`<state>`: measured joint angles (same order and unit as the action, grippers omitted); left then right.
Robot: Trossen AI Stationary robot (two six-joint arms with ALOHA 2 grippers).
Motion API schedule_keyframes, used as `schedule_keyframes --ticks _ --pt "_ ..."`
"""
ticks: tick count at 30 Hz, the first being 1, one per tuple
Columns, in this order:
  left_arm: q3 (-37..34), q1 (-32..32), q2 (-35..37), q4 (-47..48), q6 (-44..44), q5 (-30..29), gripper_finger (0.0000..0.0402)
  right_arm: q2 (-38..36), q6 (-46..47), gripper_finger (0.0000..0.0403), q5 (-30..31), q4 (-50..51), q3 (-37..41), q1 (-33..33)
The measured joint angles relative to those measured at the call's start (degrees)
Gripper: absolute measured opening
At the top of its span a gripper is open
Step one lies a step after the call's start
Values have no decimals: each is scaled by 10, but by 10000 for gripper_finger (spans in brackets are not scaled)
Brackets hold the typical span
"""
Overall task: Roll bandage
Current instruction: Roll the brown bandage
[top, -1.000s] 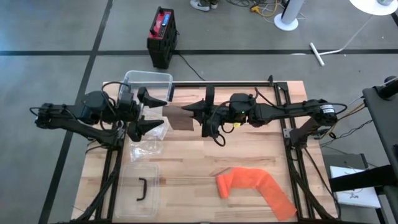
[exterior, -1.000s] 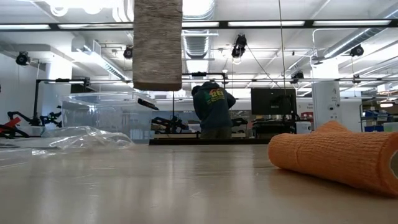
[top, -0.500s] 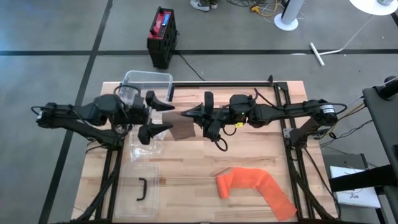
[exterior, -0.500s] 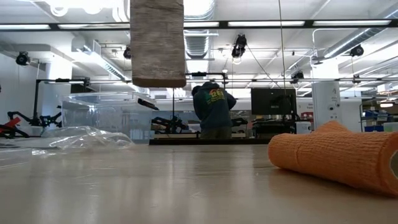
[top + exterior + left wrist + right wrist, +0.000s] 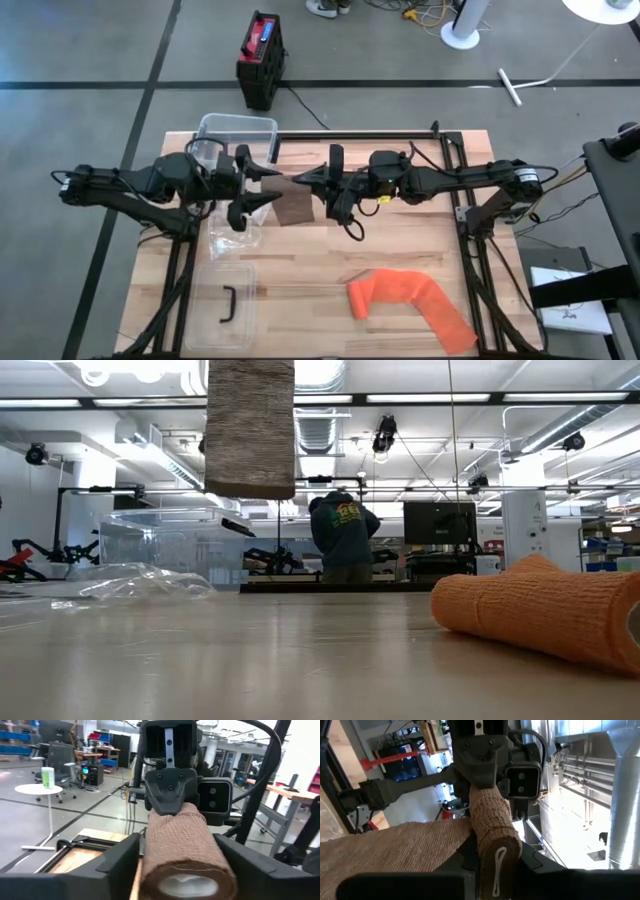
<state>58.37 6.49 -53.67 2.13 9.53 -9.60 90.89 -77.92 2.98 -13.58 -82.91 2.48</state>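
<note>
A brown bandage roll [image 5: 184, 845] hangs level in the air over the table's middle, between my two grippers. Its loose tail [image 5: 250, 430] hangs down from it, and in the right wrist view the tail [image 5: 395, 852] spreads out beside the roll. My right gripper [image 5: 322, 185] comes level from the table's right and is shut on the roll's right end. My left gripper [image 5: 256, 188] comes level from the left. Its two fingers stand on either side of the roll's left end [image 5: 186, 885], close to it. My right gripper pinches the roll's right end [image 5: 492, 840] between its two fingers, squeezing it flat around its white core. The fingers come level from the table's right and lie along the roll. The roll is clear of the table, with its tail hanging below. My left gripper's fingers [image 5: 122, 862] flank the roll's left end; I cannot tell whether they touch it.
An orange bandage [image 5: 410, 300] lies on the table's near right. A clear box [image 5: 240, 132] stands at the far left, with a crumpled plastic bag [image 5: 232, 232] in front of it and a clear lid with a black handle [image 5: 226, 305] near the front. A person [image 5: 343, 540] stands far behind the table.
My left gripper has gone toward the table's right, so its fingers now stand around the roll's left end, and the gap between them has narrowed. My right gripper has rolled a little about its own line, and the hanging tail's lower edge has risen slightly.
</note>
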Motion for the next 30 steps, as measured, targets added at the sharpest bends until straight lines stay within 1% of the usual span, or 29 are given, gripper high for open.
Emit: schedule_keyframes --ticks 3,5,8,11,13,16,22,24,26,28,30 --pt "0 0 0 0 1 -1 190 0 15 50 1 0 0 0" --pt "0 0 0 0 0 0 164 0 26 60 1 0 0 0" --pt "0 -1 -1 0 -8 -1 132 0 63 84 0 1 0 0" --pt "1 -1 -2 -1 -23 -1 112 0 139 119 -2 1 0 0" --pt "1 -1 -1 -1 -34 -1 104 0 223 145 -4 2 0 0" --pt "1 -1 0 4 -59 -2 94 -2 359 189 -25 8 0 0" --pt "1 -1 2 2 -120 -7 89 -15 572 270 -35 10 0 -1" --pt "1 -1 3 2 -145 -8 89 -16 622 290 -37 15 0 -6" --pt "1 -1 3 2 -160 -8 89 -16 647 304 -41 27 0 -13" --pt "1 -1 3 -1 -169 -7 89 -16 667 309 -51 34 0 -21" --pt "1 -1 3 -1 -180 8 89 -16 682 308 -63 35 0 -27"
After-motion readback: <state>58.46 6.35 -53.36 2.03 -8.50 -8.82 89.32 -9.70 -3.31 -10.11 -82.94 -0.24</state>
